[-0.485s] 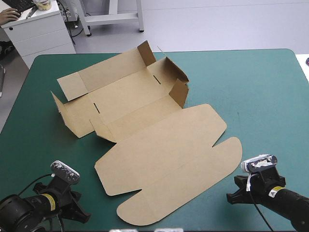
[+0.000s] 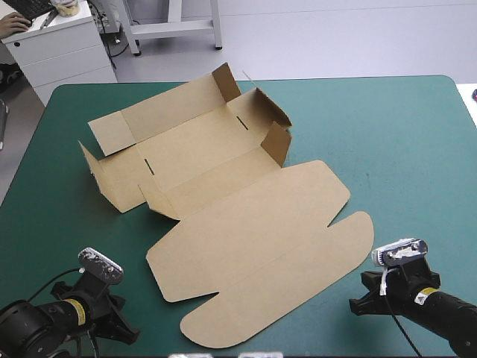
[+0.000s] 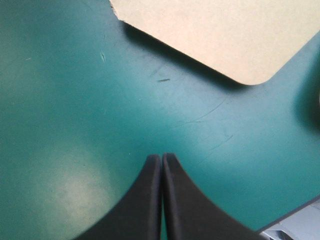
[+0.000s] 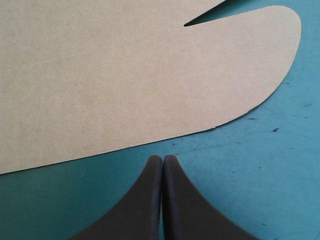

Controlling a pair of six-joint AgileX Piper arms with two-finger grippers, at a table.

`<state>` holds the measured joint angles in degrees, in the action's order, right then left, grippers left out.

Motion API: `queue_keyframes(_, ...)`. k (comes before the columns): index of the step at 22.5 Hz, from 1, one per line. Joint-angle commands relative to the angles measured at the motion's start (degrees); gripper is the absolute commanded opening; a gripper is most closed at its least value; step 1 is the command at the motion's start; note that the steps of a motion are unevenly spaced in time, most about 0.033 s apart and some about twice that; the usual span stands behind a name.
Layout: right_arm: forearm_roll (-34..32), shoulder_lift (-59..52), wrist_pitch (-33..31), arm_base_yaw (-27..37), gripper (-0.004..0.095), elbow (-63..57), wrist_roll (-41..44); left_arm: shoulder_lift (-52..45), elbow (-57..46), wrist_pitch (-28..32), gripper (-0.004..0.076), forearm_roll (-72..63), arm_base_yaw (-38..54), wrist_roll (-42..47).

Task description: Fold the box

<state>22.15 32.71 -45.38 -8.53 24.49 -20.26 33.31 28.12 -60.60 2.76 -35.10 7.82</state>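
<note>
So the box is lying mostly flat, slanted across the middle of the tabletop. The far end has a few short walls standing up, kinda half-raised, none tucked as far as I can see. The big lid panel and the rounded flap at the near end lie flat on the teal-green cover. Folding has barely begun, I'd say.

Both arms sit low at the near edge. The left gripper has its black fingers pressed together into one point, holding nothing, with a rounded corner of the board ahead of it and apart from it. The right gripper is the same deal: fingers closed, empty, with the curved edge of the flap just ahead of the tips but not touching.

What worries me is that the flap lies flat on the cover, so closed fingers have nothing to get under. Push in at the edge and the whole sheet probably skates toward the far side instead of lifting, and it could knock those standing walls back down. If only one side gets lifted, the board may twist or bend off the scored line near the notch. The corner by the left gripper throws a shadow, so it may sit a bit proud, probably the easier way in.
</note>
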Motion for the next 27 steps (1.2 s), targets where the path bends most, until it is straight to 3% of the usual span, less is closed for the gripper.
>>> queue_keyframes(1,1.38,0.06,2.24,-0.11,-0.0020,1.41,-0.61,0.28,1.55,2.10,-0.0010,-0.07,-0.33,0.56)
queue_keyframes(5,2.34,0.06,2.11,-0.11,0.0022,1.41,-1.96,0.28,1.55,2.10,-0.0010,-0.07,-0.33,0.56)
queue_keyframes(7,3.20,0.06,1.93,-0.11,0.0198,1.41,-3.23,0.28,1.55,2.10,-0.0010,-0.07,-0.33,0.56)
queue_keyframes(8,3.20,0.06,1.93,-0.11,0.0408,1.41,-3.23,0.28,1.55,2.10,-0.0010,-0.07,-0.33,0.56)
queue_keyframes(9,3.20,0.06,1.93,-0.11,0.0498,1.41,-3.23,0.28,1.55,2.10,-0.0010,-0.07,-0.33,0.56)
queue_keyframes(10,3.20,0.06,1.81,-0.11,0.0684,1.52,-3.02,0.28,1.55,2.10,-0.0010,-0.07,-0.33,0.56)
queue_keyframes(12,2.25,0.17,-0.86,-0.11,0.0783,2.63,-3.02,0.28,1.55,2.10,-0.0010,-0.07,-0.33,0.56)
queue_keyframes(15,-2.19,0.92,-6.33,-0.11,0.0777,6.97,-2.23,0.28,1.55,2.10,-0.0010,-0.07,-0.33,0.56)
queue_keyframes(22,-1.92,8.83,-20.24,-0.11,0.0766,20.08,-1.95,0.28,1.55,2.10,-0.0010,-0.07,-0.33,0.56)
queue_keyframes(27,-1.92,16.64,-20.04,-0.11,0.0764,27.33,-3.53,0.28,1.55,2.10,-0.0010,-0.07,-0.33,0.56)
